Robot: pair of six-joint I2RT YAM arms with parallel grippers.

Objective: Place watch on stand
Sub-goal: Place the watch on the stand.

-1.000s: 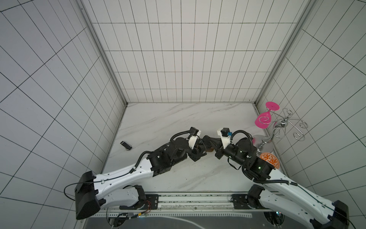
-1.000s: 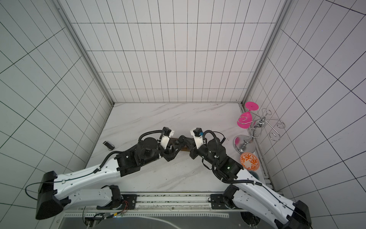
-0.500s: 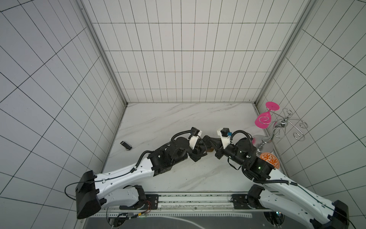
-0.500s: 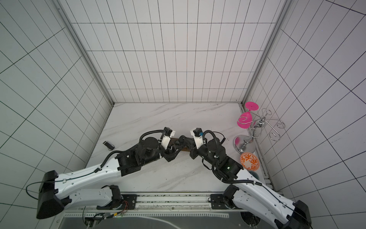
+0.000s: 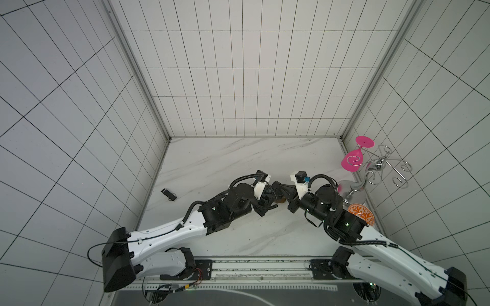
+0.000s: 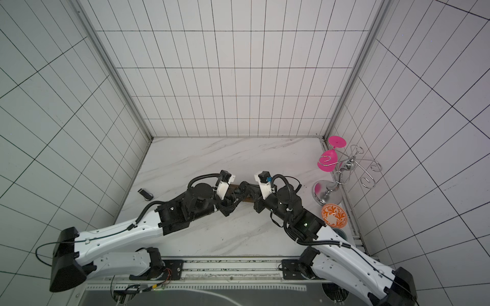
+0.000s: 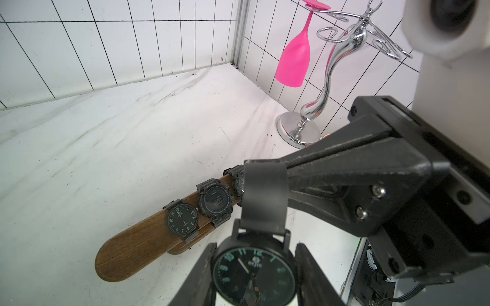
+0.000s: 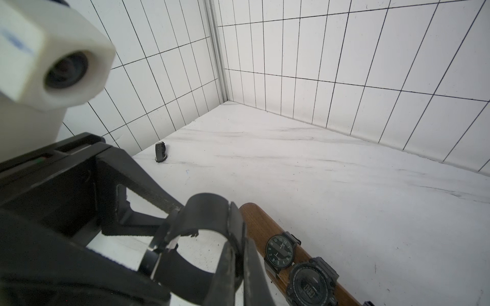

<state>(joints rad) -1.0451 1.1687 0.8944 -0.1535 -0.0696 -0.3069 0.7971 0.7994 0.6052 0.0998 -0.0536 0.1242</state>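
Two arms meet over the middle of the white marbled bench (image 5: 238,164) in both top views. The left claw (image 5: 270,204) and right claw (image 5: 278,188) are nose to nose above the long brown wooden stand (image 6: 248,201), which shows only in slivers beneath them. A small black strap-like object (image 5: 169,194) lies well apart, near the left wall. By the right wall stand a silver wire rack (image 5: 381,169), holding a pink plastic glass (image 5: 354,160), and an orange patterned bowl (image 5: 361,214).

The left wrist view shows the black round-dialled watch (image 7: 254,275) with green numerals between the left claw's fingers (image 7: 200,273). They sit close against both sides of its case — whether they clamp it I cannot tell. The right claw (image 7: 281,174) is clenched on the watch's strap. The watch is off the stand (image 7: 132,246), near its bare rounded end. Three other black watches (image 7: 183,216) sit in a row across the bar, the third partly hidden.

The right wrist view shows the right claw's fingers (image 8: 228,270) pinching the curved strap (image 8: 209,204) just beside the stand's bare end.
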